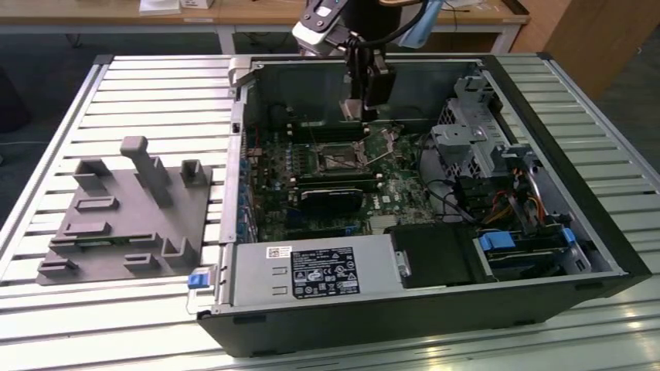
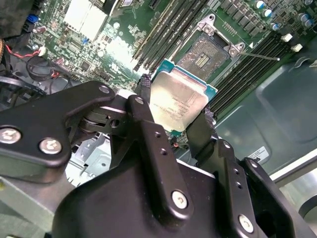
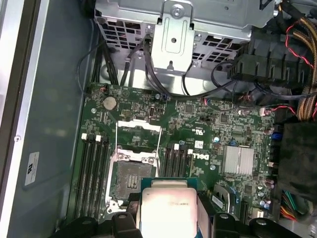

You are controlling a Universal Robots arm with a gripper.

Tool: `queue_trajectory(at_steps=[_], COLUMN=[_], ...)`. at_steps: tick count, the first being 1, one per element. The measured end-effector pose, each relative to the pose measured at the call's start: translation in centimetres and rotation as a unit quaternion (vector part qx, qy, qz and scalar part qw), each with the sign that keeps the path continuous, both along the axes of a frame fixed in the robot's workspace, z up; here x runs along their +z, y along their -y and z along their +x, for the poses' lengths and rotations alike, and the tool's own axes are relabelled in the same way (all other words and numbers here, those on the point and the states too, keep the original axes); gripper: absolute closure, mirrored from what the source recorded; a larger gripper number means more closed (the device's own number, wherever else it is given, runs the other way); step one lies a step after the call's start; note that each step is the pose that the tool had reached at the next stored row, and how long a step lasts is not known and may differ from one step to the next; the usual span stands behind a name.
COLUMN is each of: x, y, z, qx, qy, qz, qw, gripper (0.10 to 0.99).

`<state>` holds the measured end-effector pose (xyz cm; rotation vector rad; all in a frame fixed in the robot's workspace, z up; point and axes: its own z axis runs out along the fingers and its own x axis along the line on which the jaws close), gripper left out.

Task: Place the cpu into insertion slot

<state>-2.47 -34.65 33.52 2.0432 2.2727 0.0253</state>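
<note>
My gripper (image 2: pixel 176 106) is shut on the cpu (image 2: pixel 178 101), a flat square chip with a dull silver top and green rim, held by two opposite edges between the black fingers (image 2: pixel 210 124). The insertion slot (image 2: pixel 208 52) lies just beyond the chip, its dark centre uncovered and its metal frame swung up. In the first wrist view the cpu (image 3: pixel 168 208) hangs above the board beside the insertion slot (image 3: pixel 131 178), overlapping its near corner. In the exterior view the gripper (image 1: pixel 363 116) hangs inside the open case, above and a little behind the insertion slot (image 1: pixel 335 158).
Black memory slots (image 3: pixel 94 168) flank the socket on both sides. A metal drive cage (image 1: pixel 469 135) with cables fills the case on the exterior view's right, and a power supply (image 1: pixel 304 272) sits at the front. A grey parts fixture (image 1: pixel 124 209) stands on the slatted table (image 1: pixel 154 93).
</note>
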Motion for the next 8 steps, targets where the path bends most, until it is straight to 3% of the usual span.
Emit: queue_trajectory(at_steps=[8], x=[-0.55], y=[-0.36], z=[-0.43], qx=[-0.007], qy=[0.0000], qz=[-0.0002], qw=[1.0000], gripper=[0.549])
